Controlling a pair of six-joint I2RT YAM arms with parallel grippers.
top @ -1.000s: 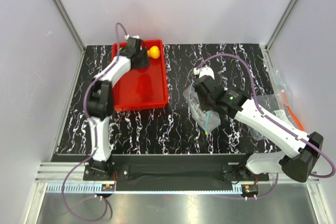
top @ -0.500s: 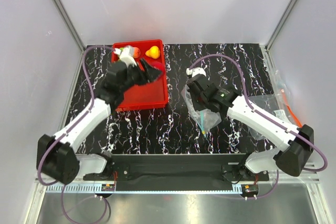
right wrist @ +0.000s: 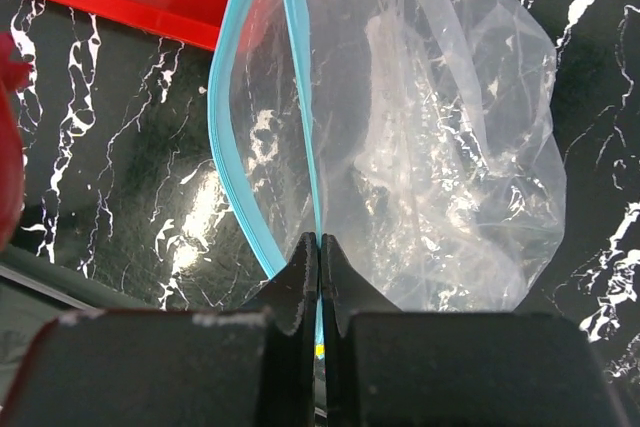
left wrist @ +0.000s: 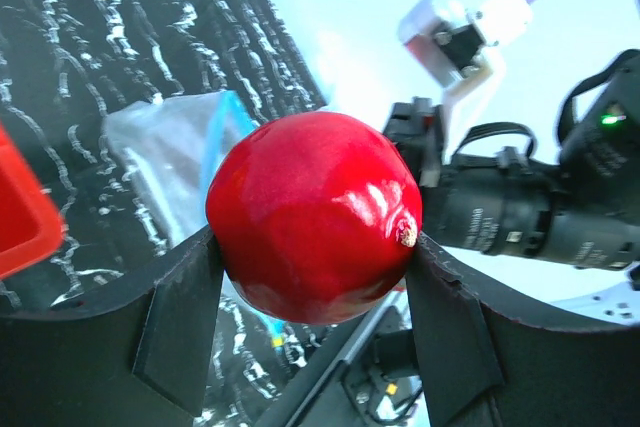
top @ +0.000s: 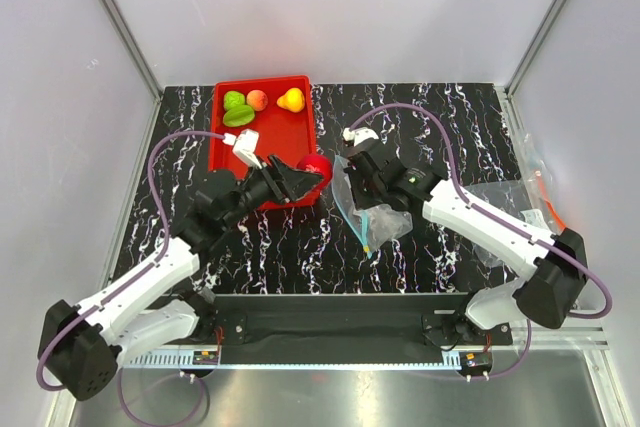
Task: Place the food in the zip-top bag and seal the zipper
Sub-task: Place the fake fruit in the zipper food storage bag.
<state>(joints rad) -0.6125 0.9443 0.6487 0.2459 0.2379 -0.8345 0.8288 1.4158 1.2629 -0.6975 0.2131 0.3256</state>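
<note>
My left gripper is shut on the red pomegranate and holds it above the tray's near right corner; the pomegranate fills the left wrist view between the two fingers. My right gripper is shut on one lip of the zip-top bag, pinching its light-blue zipper. The bag's mouth gapes open towards the pomegranate, the other lip bowed away. The clear pouch hangs crumpled beyond my fingers. The yellow pear, the peach and two green pieces lie in the tray's far end.
The red tray stands at the back left on the black marbled table. More clear plastic with an orange-red strip lies at the right edge. White walls surround the table.
My left arm has drawn back from the tray's far end and swung right and nearer with the red pomegranate. My right gripper has carried the bag a little to the left.
</note>
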